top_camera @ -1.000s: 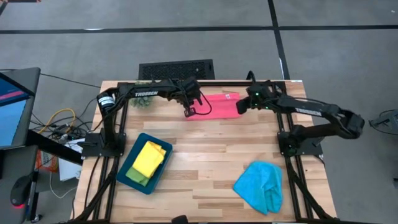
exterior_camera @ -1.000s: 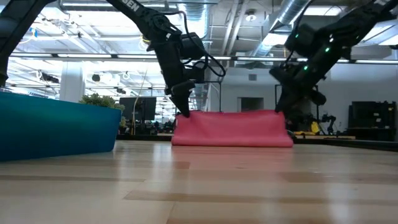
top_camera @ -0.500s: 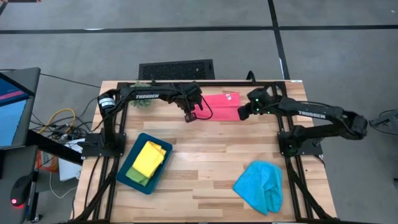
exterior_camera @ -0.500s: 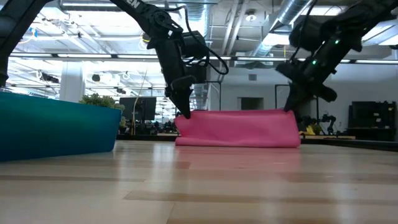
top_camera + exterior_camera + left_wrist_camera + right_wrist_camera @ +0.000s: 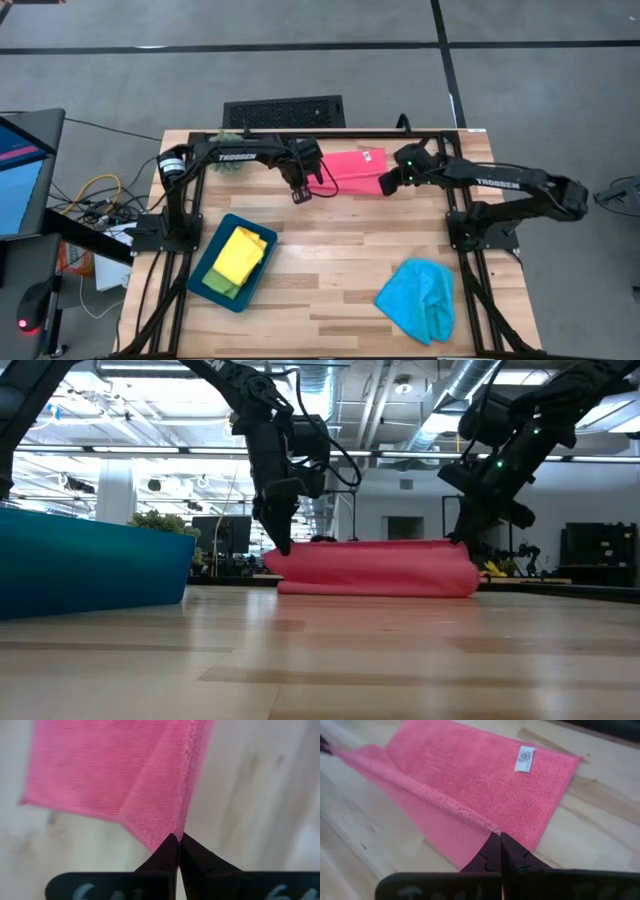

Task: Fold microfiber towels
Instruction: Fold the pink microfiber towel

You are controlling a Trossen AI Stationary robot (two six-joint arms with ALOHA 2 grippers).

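A pink towel [image 5: 356,170] lies at the table's far middle, its far part with a white label [image 5: 524,759] flat on the wood. My left gripper [image 5: 298,193] is shut on its near left corner. My right gripper [image 5: 386,184] is shut on its near right corner. The near edge [image 5: 375,544] between them is raised off the table. A yellow towel [image 5: 239,253] lies folded in the teal tray [image 5: 206,262]. A light blue towel [image 5: 418,298] lies crumpled at the near right. My left gripper pinches the pink towel's near left corner [image 5: 169,827] between its two fingertips, coming steeply from above. The corner is lifted a little; the cloth slopes from it down to the table. My right gripper pinches the near right corner [image 5: 489,828] between its fingertips, slanting down from the right. That corner is raised, and the hem [image 5: 435,799] runs fairly straight toward the other gripper.
The teal tray stands at the near left, with a green cloth edge [image 5: 221,285] under the yellow towel. A small green plant ball [image 5: 233,166] sits at the far left behind my left arm. Bare wood [image 5: 330,250] lies between the pink towel and the near edge.
Both grippers have moved toward the table's near edge, staying shut on the pink towel's corners. My left gripper has also drifted toward the left edge and tipped more steeply down. The raised hem has come nearer, stretched wider and sunk slightly; the far part has stayed flat.
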